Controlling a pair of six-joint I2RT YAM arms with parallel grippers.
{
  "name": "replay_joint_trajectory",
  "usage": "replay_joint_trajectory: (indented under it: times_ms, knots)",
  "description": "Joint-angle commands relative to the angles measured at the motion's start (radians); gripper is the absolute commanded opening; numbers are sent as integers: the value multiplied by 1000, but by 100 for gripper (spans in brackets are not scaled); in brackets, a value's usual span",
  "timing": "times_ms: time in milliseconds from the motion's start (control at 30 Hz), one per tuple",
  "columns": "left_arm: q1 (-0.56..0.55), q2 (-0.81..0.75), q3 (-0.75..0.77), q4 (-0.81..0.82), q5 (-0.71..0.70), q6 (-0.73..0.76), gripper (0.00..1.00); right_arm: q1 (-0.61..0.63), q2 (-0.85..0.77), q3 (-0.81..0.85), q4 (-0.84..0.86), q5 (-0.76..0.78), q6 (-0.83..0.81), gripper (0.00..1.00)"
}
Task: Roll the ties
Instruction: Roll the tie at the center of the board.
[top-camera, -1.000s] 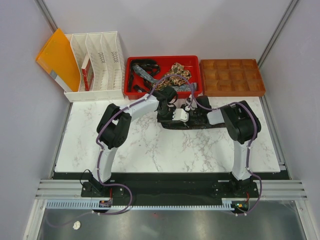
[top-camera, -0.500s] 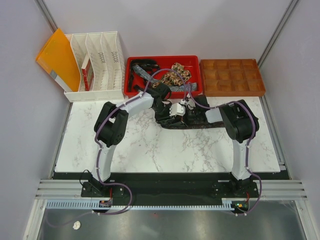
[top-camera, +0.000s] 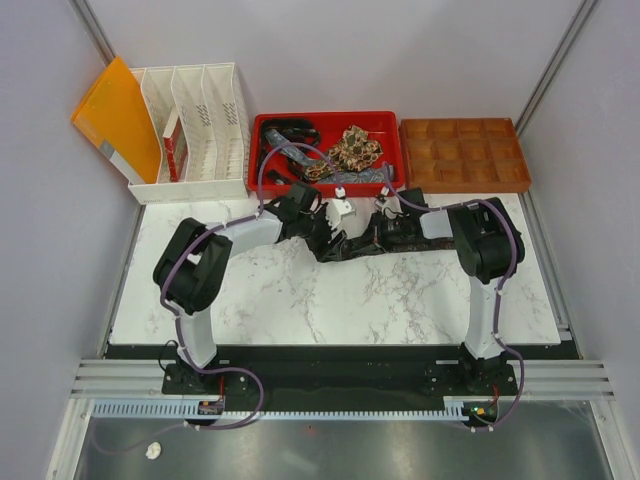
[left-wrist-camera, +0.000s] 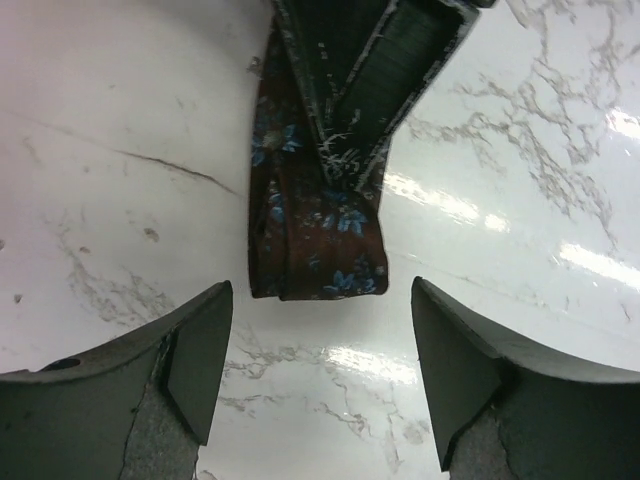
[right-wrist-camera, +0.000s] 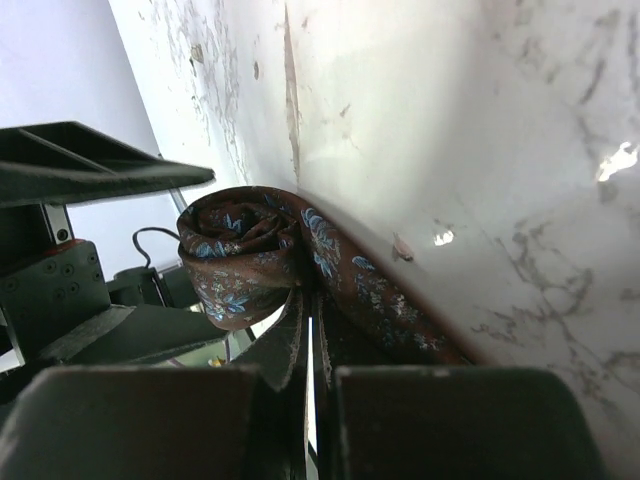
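Tie (top-camera: 400, 247), brown with blue flowers, on marble table (top-camera: 300, 300) just in front of red tray (top-camera: 330, 116). Left gripper (left-wrist-camera: 320, 318) before tray's middle, fingers spread, folded tie end between them, untouched. Right gripper (right-wrist-camera: 312, 345) before tray's right end, fingers pressed together, pinching rolled part.

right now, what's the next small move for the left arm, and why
Probably ease the left gripper forward and close it on the rolled end of the tie. Its jaws stand open with that end just ahead, untouched, while the right gripper is shut on the tie behind the roll.
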Motion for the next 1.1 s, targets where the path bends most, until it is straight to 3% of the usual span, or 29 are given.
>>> replay_joint_trajectory:
  times_ms: [0,233,467,667,800,1067]
  knots:
    - [-4,-83,-102,367,-106,-205,78,-12,51,4,-141,110,-121,0]
    - [-41,-63,-149,429,-125,-48,79,-12,66,34,-179,96,-135,0]
    - [-55,-34,-144,417,-49,-1,80,-15,68,35,-196,84,-146,0]
    - [-67,-17,-87,354,-69,-121,79,-20,82,35,-200,70,-143,0]
    - [-87,-66,-173,461,-124,-202,80,-20,85,41,-220,50,-161,0]
    - [-148,-49,-268,603,-220,-228,79,-20,92,34,-269,4,-205,0]
